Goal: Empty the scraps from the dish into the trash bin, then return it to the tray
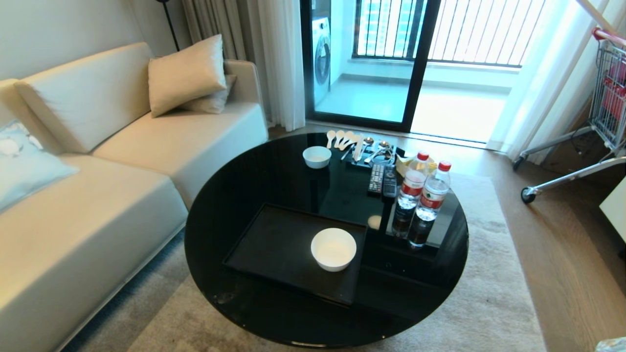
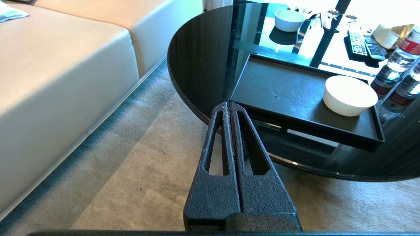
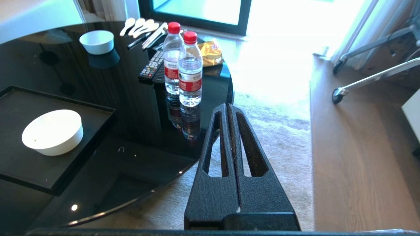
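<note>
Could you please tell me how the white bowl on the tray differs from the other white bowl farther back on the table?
The dish sits on the black tray, near its right end; the small bowl stands straight on the glossy tabletop. The dish looks wider and deeper, the small bowl smaller and shallower. The small bowl is close to the spoons; the dish has nothing beside it on the tray. Both are plain white, round and upright, with no scraps visible inside.

Left hand (image 2: 229, 106), right hand (image 3: 228, 108): black, textured, slotted tapering fingers.
</note>
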